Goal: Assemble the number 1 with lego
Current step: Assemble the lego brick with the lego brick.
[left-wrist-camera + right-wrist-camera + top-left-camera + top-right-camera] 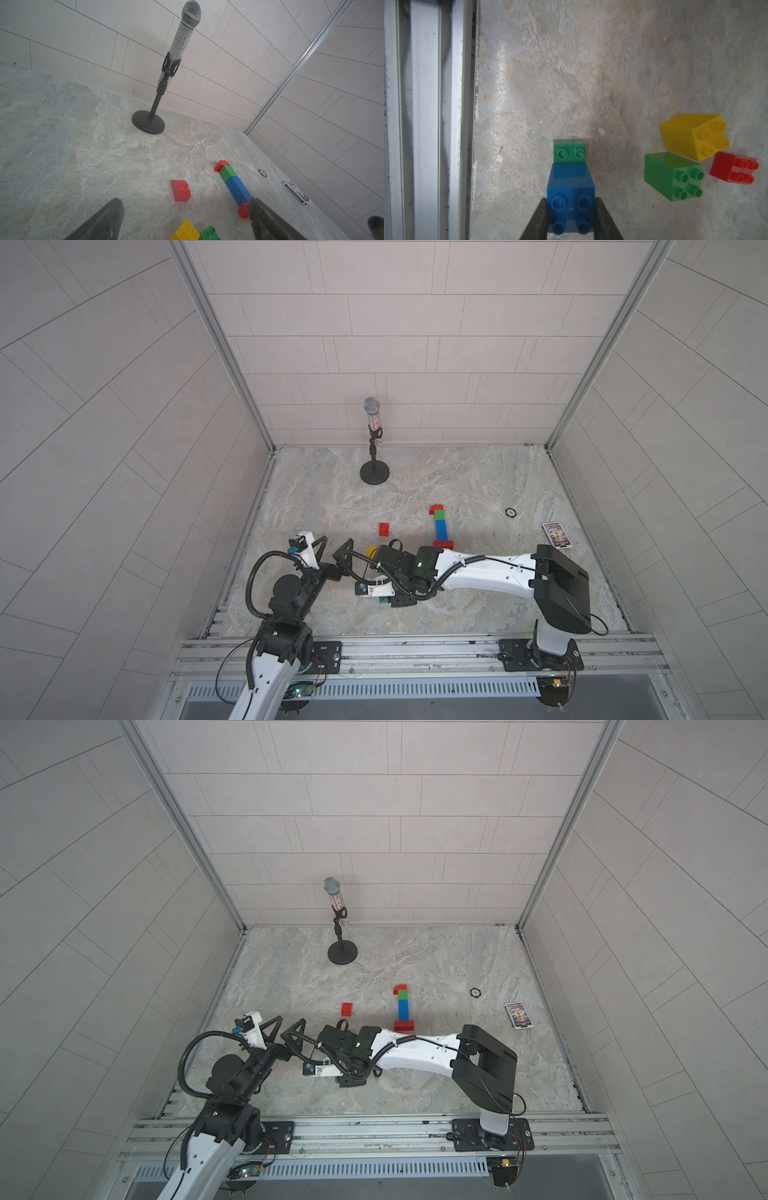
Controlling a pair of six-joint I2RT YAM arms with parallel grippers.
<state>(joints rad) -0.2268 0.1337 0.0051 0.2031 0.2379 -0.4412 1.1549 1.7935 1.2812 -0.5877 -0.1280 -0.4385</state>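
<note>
A lego column lies on the table in both top views: red tip, green, blue, red base. A loose red brick lies to its left. Nearer the arms sit a yellow brick and a green brick. My right gripper is shut on a blue brick, low near the front rail. Another green brick touches the blue one's far end. My left gripper is open with nothing between its fingers.
A microphone on a round black stand stands at the back. A small ring and a card box lie at the right. The metal front rail runs close beside the held brick.
</note>
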